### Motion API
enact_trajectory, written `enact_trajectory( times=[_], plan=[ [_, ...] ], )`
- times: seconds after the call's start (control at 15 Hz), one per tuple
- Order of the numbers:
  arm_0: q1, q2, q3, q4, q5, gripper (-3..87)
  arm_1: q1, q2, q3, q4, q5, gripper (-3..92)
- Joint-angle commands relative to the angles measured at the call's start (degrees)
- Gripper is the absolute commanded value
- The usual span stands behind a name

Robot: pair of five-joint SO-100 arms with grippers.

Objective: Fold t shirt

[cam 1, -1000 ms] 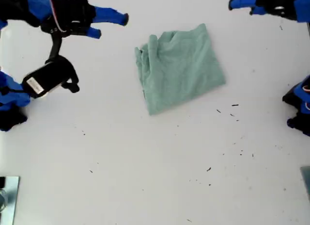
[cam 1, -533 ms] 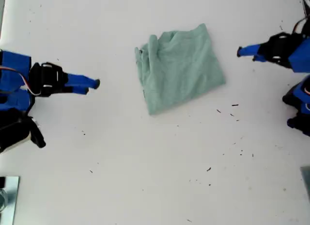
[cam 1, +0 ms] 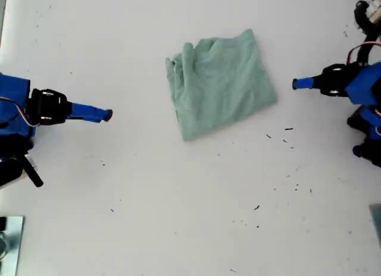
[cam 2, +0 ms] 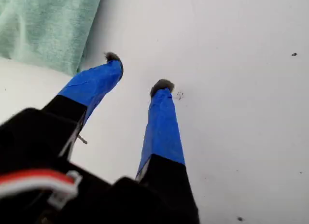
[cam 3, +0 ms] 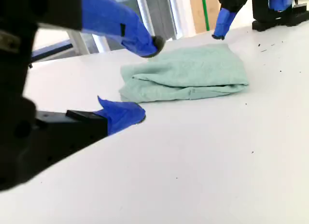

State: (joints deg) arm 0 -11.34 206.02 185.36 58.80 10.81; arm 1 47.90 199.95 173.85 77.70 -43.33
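Observation:
The t shirt lies folded into a pale sage-green, roughly square bundle on the white table, upper middle of the exterior view. My first gripper hovers just off the bundle's edge on the exterior view's right. It is open, with nothing between its blue fingers, and a corner of the t shirt lies beside one fingertip. My second gripper is on the exterior view's left, a good gap away from the cloth. It stands partly open and empty, facing the t shirt.
Small dark specks dot the table toward the exterior view's lower right. A metal object sits at that view's lower left corner. Arm bases stand at the exterior view's right edge, and more arm parts at its left edge.
Both arms have come down from the exterior view's top corners to its mid sides, tips pointing at the t shirt. The t shirt has not moved.

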Motion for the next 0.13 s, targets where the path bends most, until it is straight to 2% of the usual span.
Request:
enact_trajectory(
  times=[0.0, 0.07],
  plan=[
    [0.2, 0.5, 0.6, 0.0, 0.4, 17.0, 0.3, 0.9, 3.5, 0.2, -1.2, 14.7],
    [0.2, 0.5, 0.6, 0.0, 0.4, 16.8, 0.3, 0.9, 3.5, 0.2, -1.2, 14.7]
  ],
)
